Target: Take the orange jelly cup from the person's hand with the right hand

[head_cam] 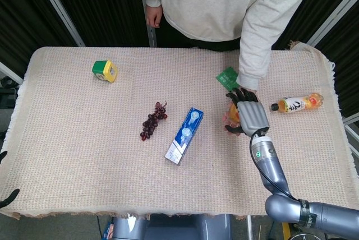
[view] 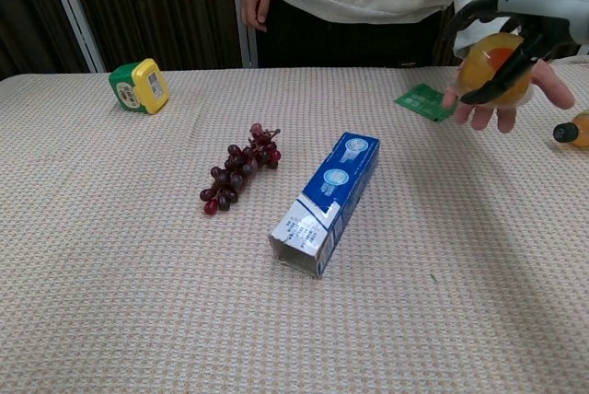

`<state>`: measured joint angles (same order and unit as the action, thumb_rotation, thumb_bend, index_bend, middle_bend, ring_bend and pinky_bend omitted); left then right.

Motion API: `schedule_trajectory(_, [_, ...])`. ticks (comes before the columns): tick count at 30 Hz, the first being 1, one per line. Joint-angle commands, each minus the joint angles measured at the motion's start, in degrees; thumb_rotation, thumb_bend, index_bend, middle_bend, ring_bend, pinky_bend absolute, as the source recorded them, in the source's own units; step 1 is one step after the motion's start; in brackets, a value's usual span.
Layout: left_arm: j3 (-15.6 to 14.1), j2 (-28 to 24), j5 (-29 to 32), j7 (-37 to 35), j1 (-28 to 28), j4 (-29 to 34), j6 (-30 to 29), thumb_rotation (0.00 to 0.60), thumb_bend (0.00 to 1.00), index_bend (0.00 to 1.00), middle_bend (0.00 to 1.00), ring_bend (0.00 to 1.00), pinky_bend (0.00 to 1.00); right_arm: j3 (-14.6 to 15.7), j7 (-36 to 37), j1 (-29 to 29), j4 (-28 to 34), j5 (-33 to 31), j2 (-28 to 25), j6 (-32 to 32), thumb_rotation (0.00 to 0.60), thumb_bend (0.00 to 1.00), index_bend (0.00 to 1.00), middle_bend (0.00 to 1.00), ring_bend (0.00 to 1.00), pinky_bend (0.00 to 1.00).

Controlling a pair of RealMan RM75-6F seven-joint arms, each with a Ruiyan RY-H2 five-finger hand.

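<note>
The orange jelly cup [view: 488,61] lies on the person's upturned palm [view: 515,99] at the table's far right. My right hand [head_cam: 250,114] has come in to it sideways from the right. In the chest view its dark fingers [view: 458,28] curl round the cup's left side and the thumb crosses its front. In the head view my hand covers about the cup's right half; its left half shows. Of my left hand [head_cam: 7,197], only dark fingertips show at the table's near left edge.
A tea bottle [head_cam: 297,104] lies right of the person's hand and a green packet [head_cam: 227,77] behind it. A blue carton [head_cam: 184,135] and a bunch of grapes [head_cam: 153,120] lie mid-table. A green-and-yellow tub [head_cam: 105,70] sits far left.
</note>
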<state>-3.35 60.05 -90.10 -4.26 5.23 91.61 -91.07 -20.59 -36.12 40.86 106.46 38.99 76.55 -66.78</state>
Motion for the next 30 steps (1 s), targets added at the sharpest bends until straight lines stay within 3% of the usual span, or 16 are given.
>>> schedule_trajectory(1, [0.0, -0.3, 0.4, 0.1, -0.2, 0.5, 0.5, 0.600, 0.25, 0.05, 0.00, 0.00, 0.00, 0.3, -0.6, 1.4, -2.9, -0.5, 1.9, -0.8, 0.600, 0.21, 0.38, 0.25, 0.18, 0.28])
schedule_trajectory(5, [0.0, -0.5, 0.3, -0.2, -0.2, 0.6, 0.5, 0.600, 0.25, 0.06, 0.00, 0.00, 0.00, 0.3, 1.5, 1.5, -7.0, 3.8, 4.4, -4.0, 0.600, 0.28, 0.60, 0.49, 0.44, 0.52])
schedule_trajectory(9, [-0.1, -0.6, 0.2, -0.8, -0.2, 0.6, 0.7, 0.600, 0.25, 0.06, 0.00, 0.00, 0.00, 1.4, 3.5, 0.8, -10.1, 7.3, 5.5, -5.4, 0.600, 0.31, 0.70, 0.59, 0.53, 0.62])
schedule_trajectory(20, [-0.1, -0.7, 0.1, -0.7, -0.2, 0.6, 0.6, 0.600, 0.25, 0.07, 0.00, 0.00, 0.00, 2.0, 6.5, -0.6, -7.2, 14.1, 3.4, -7.9, 0.600, 0.32, 0.72, 0.61, 0.57, 0.67])
schedule_trajectory(25, [-0.1, -0.6, 0.0, -0.5, -0.2, 0.5, 0.5, 0.600, 0.25, 0.07, 0.00, 0.00, 0.00, 2.2, 7.2, -2.9, -1.3, 16.6, -0.8, -10.2, 0.600, 0.32, 0.72, 0.61, 0.58, 0.68])
schedule_trajectory(30, [-0.1, -0.5, -0.2, -0.4, -0.2, 0.4, 0.4, 0.600, 0.25, 0.07, 0.00, 0.00, 0.00, 4.5, 9.3, -7.8, 4.6, 19.6, -7.0, -12.8, 0.600, 0.32, 0.72, 0.61, 0.58, 0.68])
